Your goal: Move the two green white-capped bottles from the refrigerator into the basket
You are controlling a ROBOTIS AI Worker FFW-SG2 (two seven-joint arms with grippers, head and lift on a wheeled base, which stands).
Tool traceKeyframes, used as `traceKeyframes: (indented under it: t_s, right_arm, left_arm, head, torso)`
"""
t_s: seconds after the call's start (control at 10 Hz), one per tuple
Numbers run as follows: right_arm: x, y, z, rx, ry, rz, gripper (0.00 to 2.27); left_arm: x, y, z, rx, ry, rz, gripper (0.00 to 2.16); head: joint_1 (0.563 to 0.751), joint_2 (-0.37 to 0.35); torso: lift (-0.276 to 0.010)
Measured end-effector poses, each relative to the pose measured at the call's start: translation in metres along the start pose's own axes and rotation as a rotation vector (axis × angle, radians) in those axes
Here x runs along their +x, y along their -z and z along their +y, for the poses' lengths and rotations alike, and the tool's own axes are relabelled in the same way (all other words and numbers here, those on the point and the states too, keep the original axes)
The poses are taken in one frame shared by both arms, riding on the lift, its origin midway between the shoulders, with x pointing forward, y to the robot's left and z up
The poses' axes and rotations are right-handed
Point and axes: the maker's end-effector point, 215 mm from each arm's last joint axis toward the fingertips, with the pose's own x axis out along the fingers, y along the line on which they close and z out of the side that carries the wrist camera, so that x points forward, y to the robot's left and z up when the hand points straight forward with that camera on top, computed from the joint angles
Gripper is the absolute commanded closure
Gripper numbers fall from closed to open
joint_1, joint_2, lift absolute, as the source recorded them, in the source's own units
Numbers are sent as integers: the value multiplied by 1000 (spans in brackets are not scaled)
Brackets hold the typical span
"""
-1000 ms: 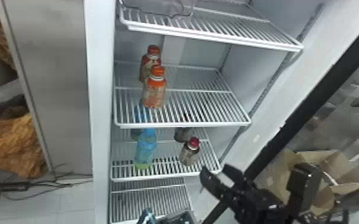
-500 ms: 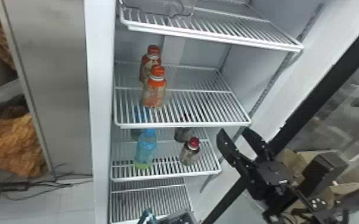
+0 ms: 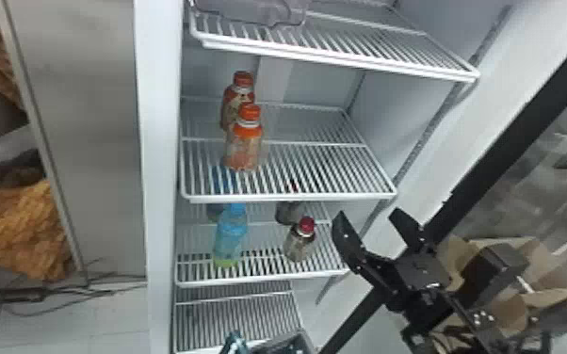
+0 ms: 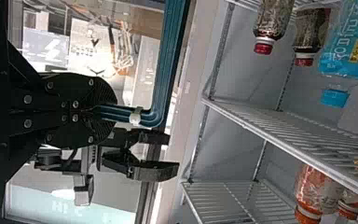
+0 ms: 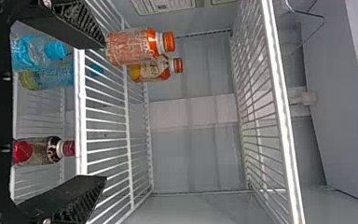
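While the right gripper (image 3: 368,216) gapes near labelled bottles (image 4: 347,53), the left gripper (image 4: 106,111) is closed on nothing.

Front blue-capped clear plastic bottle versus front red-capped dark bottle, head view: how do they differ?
The blue-capped bottle is taller than the red-capped bottle. The blue-capped bottle looks light blue with a green base; the red-capped bottle is brownish. Both stand upright on the same white wire shelf.
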Motion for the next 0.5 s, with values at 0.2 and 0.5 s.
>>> traceKeyframes:
  t_s: [0.2,0.5]
  right_arm:
    - [2,2,0,0,1,-10,18]
    - [2,-3,0,-11,1,-26,18]
  left_arm:
    - [0,0,1,0,-2,1,1214]
    - [0,1,1,-1,-2,0,1214]
  head:
    - [695,-350]
    - [695,-350]
  torso:
    - [-4]
    - [-4]
